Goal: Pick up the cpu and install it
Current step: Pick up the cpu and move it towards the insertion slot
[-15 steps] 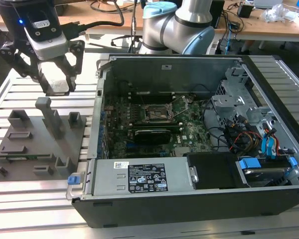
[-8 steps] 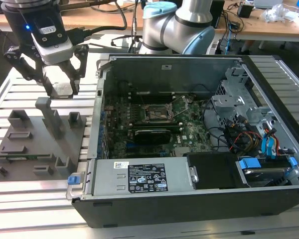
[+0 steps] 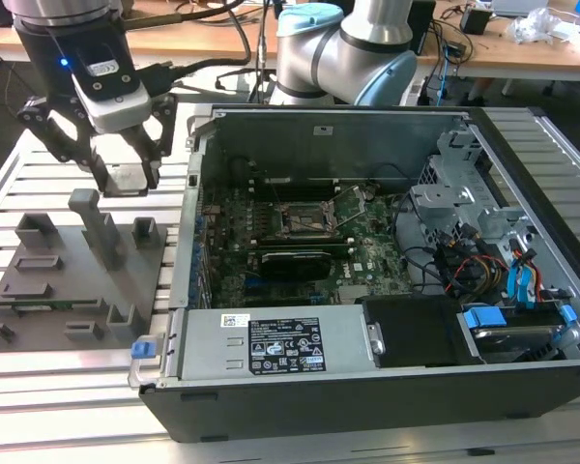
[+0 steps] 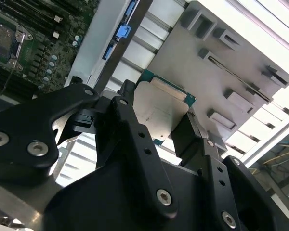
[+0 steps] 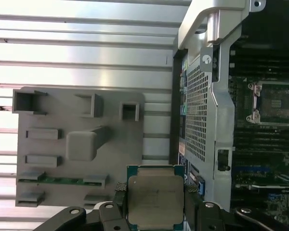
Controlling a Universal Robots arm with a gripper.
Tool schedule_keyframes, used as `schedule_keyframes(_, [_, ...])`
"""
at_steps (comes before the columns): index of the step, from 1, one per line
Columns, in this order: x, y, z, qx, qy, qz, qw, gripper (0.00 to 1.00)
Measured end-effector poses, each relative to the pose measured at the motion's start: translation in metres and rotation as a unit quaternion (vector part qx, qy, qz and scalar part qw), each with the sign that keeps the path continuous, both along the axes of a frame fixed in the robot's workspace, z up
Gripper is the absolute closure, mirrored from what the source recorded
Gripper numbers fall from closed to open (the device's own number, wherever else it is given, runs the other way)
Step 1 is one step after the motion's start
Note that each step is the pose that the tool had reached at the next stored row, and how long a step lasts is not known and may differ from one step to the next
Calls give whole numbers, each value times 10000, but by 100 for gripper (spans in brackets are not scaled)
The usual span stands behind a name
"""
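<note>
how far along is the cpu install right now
Done: the cpu is picked up. In hand: it is clamped in the gripper near the grey fixture, outside the case. Left: the install; the socket sits open and empty.

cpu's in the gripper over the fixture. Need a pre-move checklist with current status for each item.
1. Grasp: gripper is shut on the cpu by two opposite edges, as seen in both wrist views - ok.
2. Clearance: the cpu hangs above the grey fixture, apart from it - ok.
3. Target: the socket has no chip seated in it - ok.
4. Whether the socket is fully opened for insertion - cannot tell.
5. Whether the cpu's orientation matches the socket - cannot tell.
6. Path: the case is open on its side - ok. Height margin over its near wall - cannot tell.
</note>
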State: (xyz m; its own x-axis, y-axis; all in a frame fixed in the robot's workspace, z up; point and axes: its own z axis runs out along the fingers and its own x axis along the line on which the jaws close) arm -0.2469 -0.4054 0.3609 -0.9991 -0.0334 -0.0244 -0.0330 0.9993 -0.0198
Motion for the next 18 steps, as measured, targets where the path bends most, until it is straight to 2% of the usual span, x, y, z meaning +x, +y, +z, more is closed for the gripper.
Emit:
schedule_keyframes(5, [22,0,-45,-2,0,0,10000,45])
schedule_keyframes(14, [119,0,-186,-12,1,0,10000,45])
schedule_keyframes(18, [132,0,-184,-14,0,0,10000,45])
